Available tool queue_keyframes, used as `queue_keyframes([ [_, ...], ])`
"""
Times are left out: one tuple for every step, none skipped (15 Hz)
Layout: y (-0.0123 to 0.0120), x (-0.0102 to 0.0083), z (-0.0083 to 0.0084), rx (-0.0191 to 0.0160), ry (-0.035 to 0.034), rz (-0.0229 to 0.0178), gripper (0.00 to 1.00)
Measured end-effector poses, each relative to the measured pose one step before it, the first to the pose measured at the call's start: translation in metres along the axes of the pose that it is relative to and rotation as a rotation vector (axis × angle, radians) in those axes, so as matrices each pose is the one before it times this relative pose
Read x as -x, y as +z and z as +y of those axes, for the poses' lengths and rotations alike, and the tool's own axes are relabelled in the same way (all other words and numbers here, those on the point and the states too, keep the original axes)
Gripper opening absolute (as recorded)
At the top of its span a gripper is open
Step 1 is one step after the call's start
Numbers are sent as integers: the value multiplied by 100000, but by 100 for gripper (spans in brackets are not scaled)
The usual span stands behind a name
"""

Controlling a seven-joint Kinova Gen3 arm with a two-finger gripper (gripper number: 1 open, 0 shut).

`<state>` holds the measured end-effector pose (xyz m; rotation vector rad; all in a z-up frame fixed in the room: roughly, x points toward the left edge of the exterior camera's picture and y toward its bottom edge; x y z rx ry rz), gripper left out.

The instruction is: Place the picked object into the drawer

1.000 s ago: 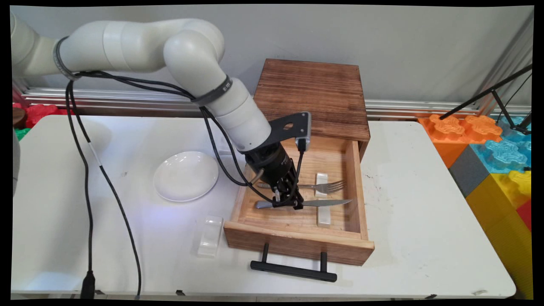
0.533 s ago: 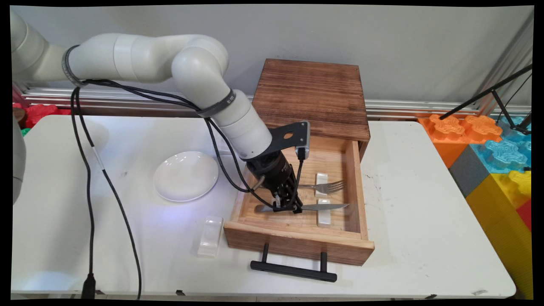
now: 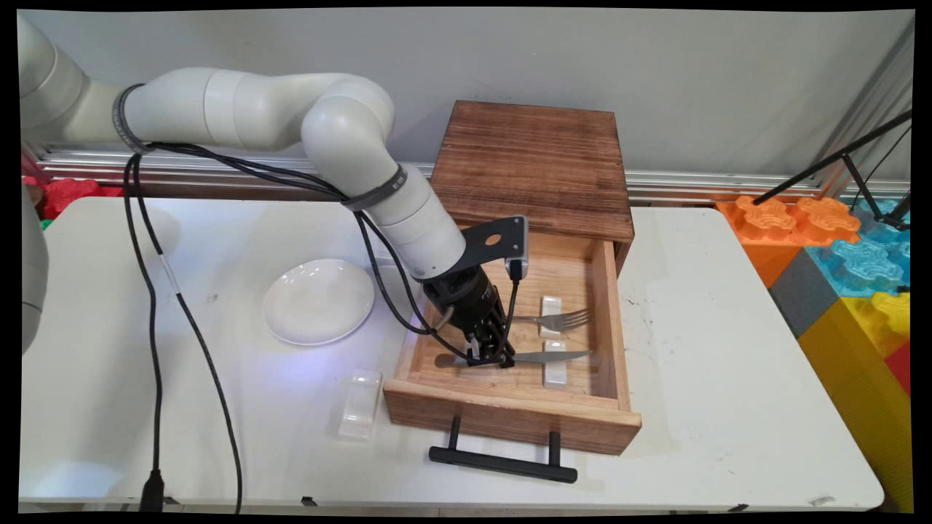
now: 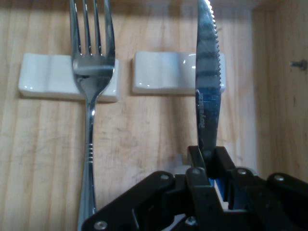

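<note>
My gripper (image 3: 492, 359) (image 4: 208, 159) is down inside the open wooden drawer (image 3: 610, 320), shut on the knife (image 3: 546, 356) near its handle. The knife's serrated blade (image 4: 208, 77) reaches out over a white cutlery rest (image 3: 555, 372) (image 4: 166, 73) and lies on or just above it. A fork (image 3: 561, 319) (image 4: 91, 82) lies beside it in the drawer, its neck on a second white rest (image 3: 550, 306) (image 4: 45, 77).
The drawer sticks out of a dark wooden cabinet (image 3: 535, 164), its black handle (image 3: 502, 464) toward the near edge. A white plate (image 3: 319, 300) and a third white rest (image 3: 361, 404) lie on the table left of the drawer. Coloured foam blocks (image 3: 844, 255) stand at the right.
The gripper has gone down and slightly left with the knife, bringing the blade lower onto the near rest. Fork, plate and drawer have stayed put.
</note>
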<state>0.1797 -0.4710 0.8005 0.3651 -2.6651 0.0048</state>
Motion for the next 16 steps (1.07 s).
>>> queue_keyframes([
  [133,46,-27,73,-225,-133,0],
  [149,36,-27,139,-161,-204,0],
  [137,21,-30,142,-156,-171,0],
  [100,25,-22,125,-117,-129,0],
  [112,29,-25,174,-82,-192,0],
  [89,9,-12,249,244,-211,0],
  [66,23,-29,189,349,-190,0],
  [11,-14,-8,91,375,-48,0],
  [-5,-13,-14,115,500,11,100],
  [-1,-43,-16,201,549,-41,100],
  [-32,-7,-16,148,-25,22,100],
  [-47,-1,-10,86,-145,2,100],
  [-30,4,-9,49,-134,-6,100],
  [-64,-25,-5,71,-168,25,100],
  [-112,-22,0,81,-288,66,100],
  [-112,-14,28,194,-412,89,100],
])
